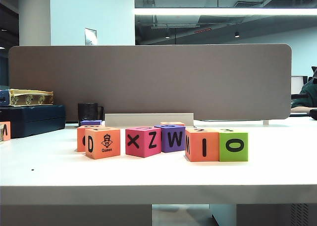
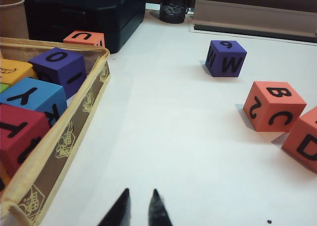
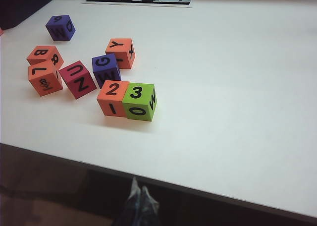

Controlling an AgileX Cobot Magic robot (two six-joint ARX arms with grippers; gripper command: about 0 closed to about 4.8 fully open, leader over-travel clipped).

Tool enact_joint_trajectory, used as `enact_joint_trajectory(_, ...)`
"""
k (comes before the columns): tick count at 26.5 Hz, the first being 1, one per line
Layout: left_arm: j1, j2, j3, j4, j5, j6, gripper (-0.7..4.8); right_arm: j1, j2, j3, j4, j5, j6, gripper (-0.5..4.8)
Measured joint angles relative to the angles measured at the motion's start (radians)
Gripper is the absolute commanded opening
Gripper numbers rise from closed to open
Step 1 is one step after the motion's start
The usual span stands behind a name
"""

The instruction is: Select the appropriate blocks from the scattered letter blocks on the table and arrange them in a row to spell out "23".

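The two appropriate blocks stand touching in a row on the table (image 1: 148, 174): an orange cube (image 3: 113, 98) topped with "2" and a lime green cube (image 3: 139, 101) topped with "3". From the front they show "I" (image 1: 202, 144) and "O" (image 1: 233, 145). Other scattered letter blocks lie to their left: a purple W cube (image 1: 171, 138), a pink X/Z cube (image 1: 143, 141) and an orange D/Queen cube (image 1: 102, 142). My left gripper (image 2: 140, 200) hovers over bare table with a narrow gap between its tips and nothing in it. My right gripper (image 3: 139, 186) is shut and empty, off the table's front edge. Neither shows in the exterior view.
A tan-rimmed box (image 2: 74, 137) holding several more cubes sits beside the left gripper. A dark case (image 1: 32, 119), a black cup (image 1: 88, 112), a white rail (image 1: 148, 119) and a brown partition (image 1: 148, 82) line the back. Orange cubes (image 2: 274, 106) and a purple one (image 2: 226, 58) lie ahead.
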Motion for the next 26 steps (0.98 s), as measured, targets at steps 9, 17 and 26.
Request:
enact_joint_trajectory(9, 0.0, 0.0, 0.0, 0.0, 0.002, 0.0, 0.49, 0.0, 0.0, 0.0, 0.0, 0.0, 0.0, -0.01)
enact_joint_trajectory(17, 0.0, 0.0, 0.0, 0.0, 0.002, 0.0, 0.49, 0.0, 0.0, 0.0, 0.001, 0.013, -0.015, -0.01)
enact_joint_trajectory(26, 0.0, 0.0, 0.0, 0.0, 0.002, 0.0, 0.49, 0.0, -0.002, -0.192, 0.36, 0.015, 0.044, -0.01)
